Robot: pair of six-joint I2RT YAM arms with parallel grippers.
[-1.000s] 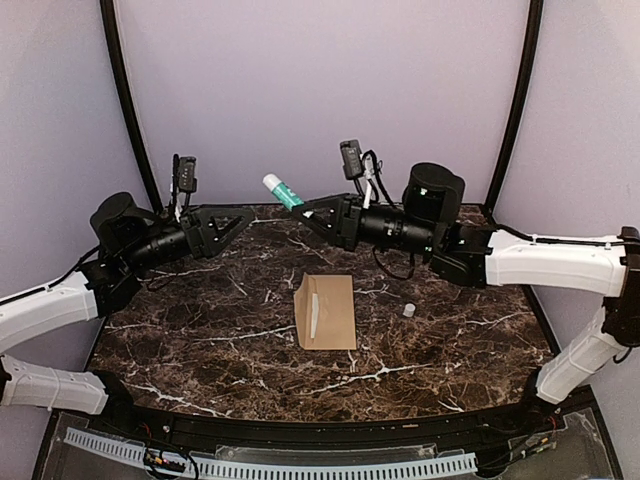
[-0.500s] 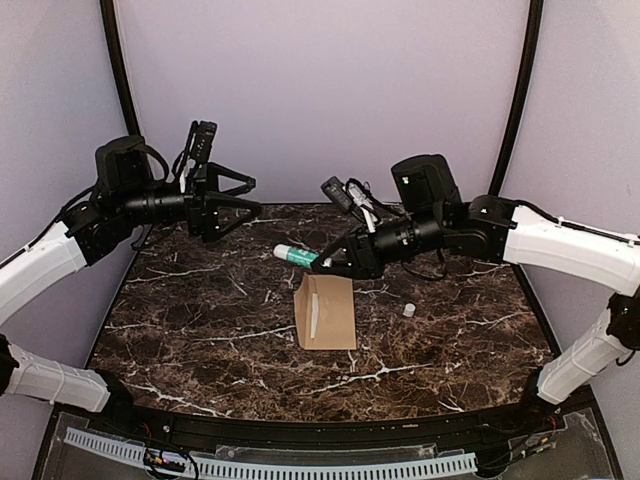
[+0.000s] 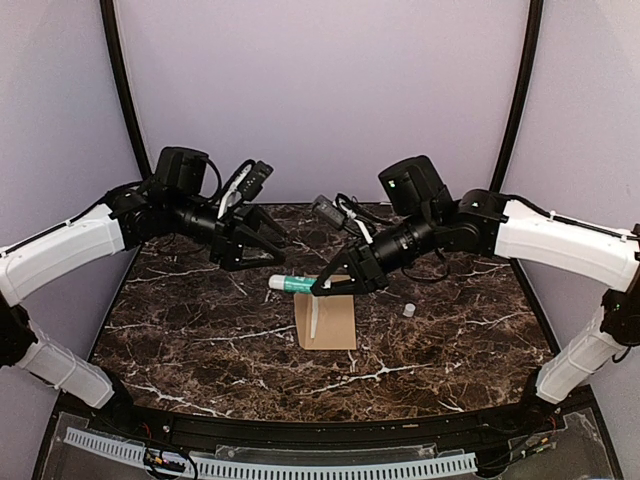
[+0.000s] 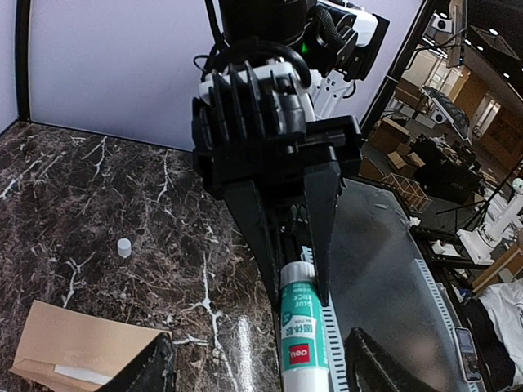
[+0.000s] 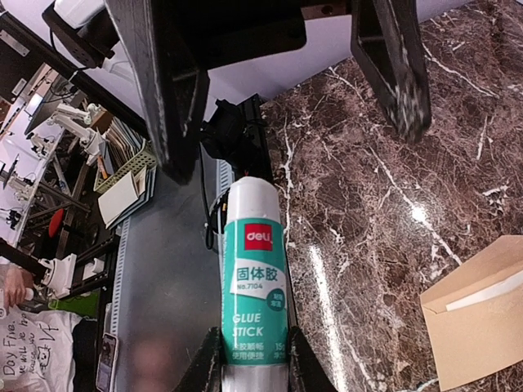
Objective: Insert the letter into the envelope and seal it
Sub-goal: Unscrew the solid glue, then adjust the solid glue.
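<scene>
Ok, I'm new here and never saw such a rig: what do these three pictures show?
Two robot arms work over a dark marble table. One picture looks down from above and behind them; the other two come from cameras on their wrists. On the table lie a tan envelope and a small white cap. The right pincer is shut on a green-and-white glue stick, held in the air. The left pincer is open, facing the stick's free end without touching it.
</scene>
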